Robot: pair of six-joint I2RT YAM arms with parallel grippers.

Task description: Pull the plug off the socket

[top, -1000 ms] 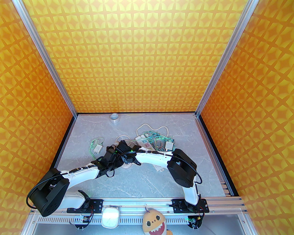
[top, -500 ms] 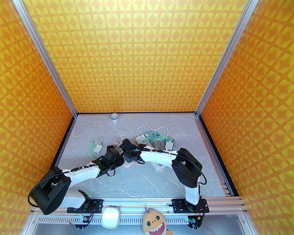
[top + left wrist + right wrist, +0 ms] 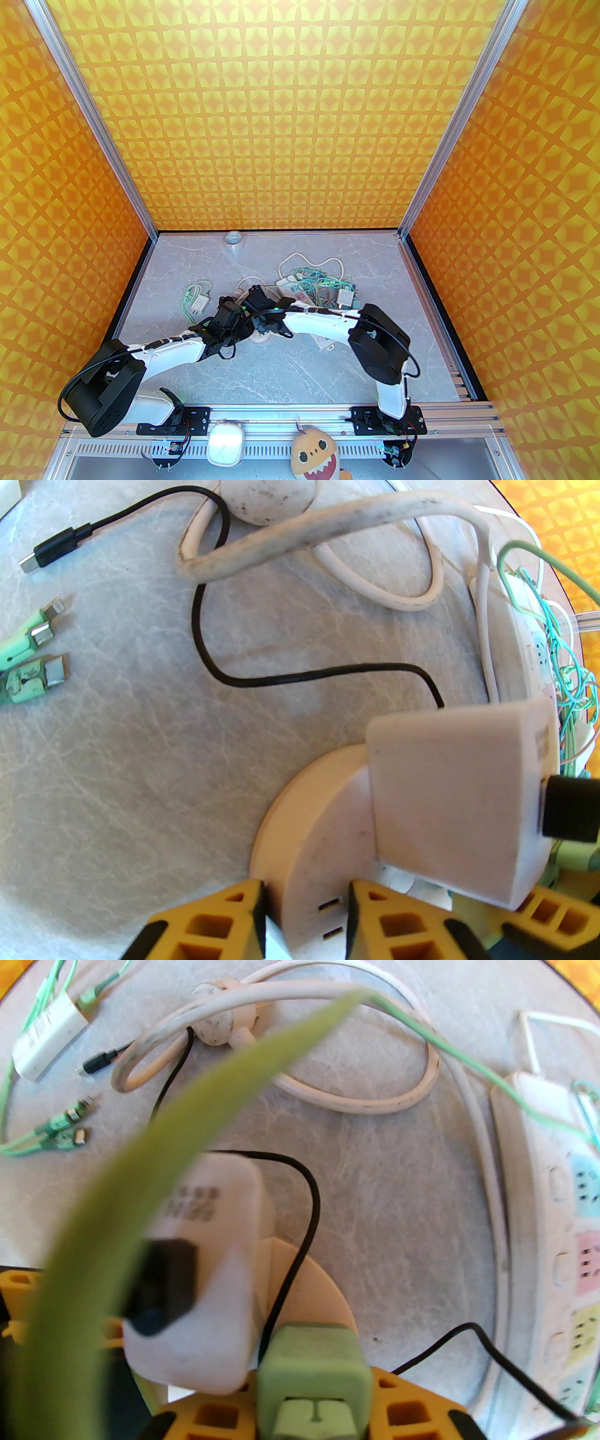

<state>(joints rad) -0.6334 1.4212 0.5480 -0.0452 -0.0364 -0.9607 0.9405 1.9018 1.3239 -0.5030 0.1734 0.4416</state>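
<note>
The round cream plastic socket sat on the grey marbled tabletop, approx. mid-table, w/ the white boxy plastic plug seated in its upper face, not yet out. The left end effector pinched the socket's rim, one yellow finger on each side, bracing the base. The right end effector was at the plug. Its yellow fingers were closed on a green USB connector, one on each side. A black USB connector stuck out of the plug's end.

Step in hand, prob.: secure the plug, then extract. To do it well:
- Grip the plug's flat sides, not the connector.
- Pull straight along the prongs, no twisting.
- Have the L side hold the socket down hard so it doesn't lift w/ the plug.
- Watch the blurred green wire crossing the R wrist view, a snag risk.
</note>
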